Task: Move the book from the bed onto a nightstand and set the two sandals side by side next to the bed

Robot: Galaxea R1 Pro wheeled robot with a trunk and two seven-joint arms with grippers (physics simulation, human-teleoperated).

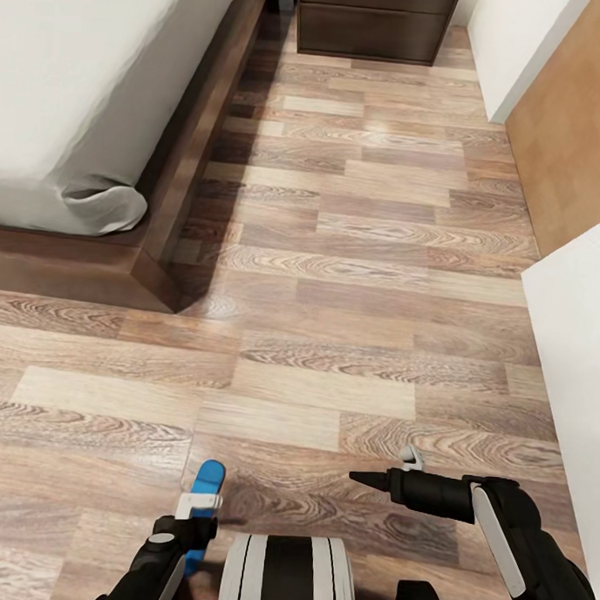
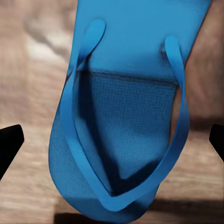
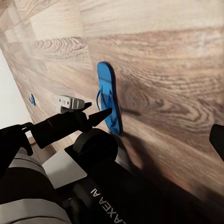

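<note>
Bed (image 1: 73, 107): head view cuts it off at top & left edges; only a corner of mattress + frame in shot.
Cabinet (image 1: 373, 24): top lost past the head view's upper edge.
Sandal (image 2: 128, 107): heel end cut off in left wrist view; in head view my left gripper (image 1: 197, 505) covers its lower half.
Left fingertips: only dark tips at the frame sides, grip unclear.
Right gripper (image 1: 381, 474): fingers seen side-on, gap unclear.
Small blue spot (image 3: 31, 99): too tiny to ID.
</note>
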